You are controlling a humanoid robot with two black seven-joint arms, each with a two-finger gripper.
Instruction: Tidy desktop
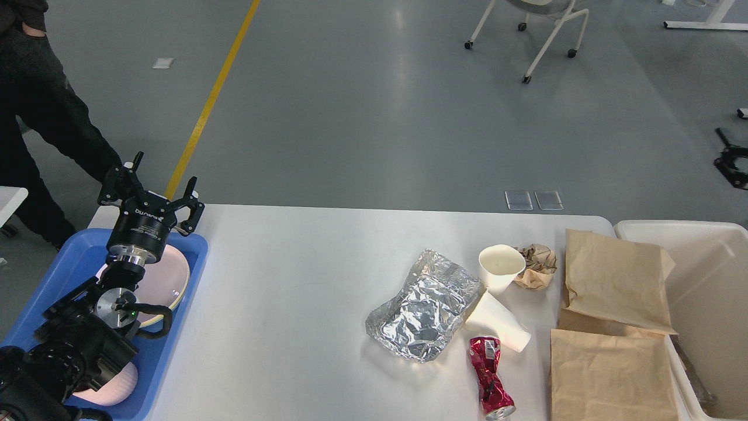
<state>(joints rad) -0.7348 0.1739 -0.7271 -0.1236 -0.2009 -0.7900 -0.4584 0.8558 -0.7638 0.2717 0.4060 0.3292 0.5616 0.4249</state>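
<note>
The white desktop [304,280] carries rubbish on its right half: a crumpled foil sheet [423,304], an upright white paper cup [501,266], a second cup lying on its side [499,320], a crushed red can [489,377], a brown paper ball [537,266] and two brown paper bags [616,280]. My left gripper [151,196] is open and empty above the far end of the blue tray [196,248]. My right gripper [730,164] shows only at the right edge, beyond the table, with its black fingers apart and holding nothing.
The blue tray at the left holds a pink plate [172,280] and a pink bowl [114,389]. A cream bin [710,275] stands at the table's right end. A person in black [41,105] stands at the far left. A wheeled chair [543,29] is beyond.
</note>
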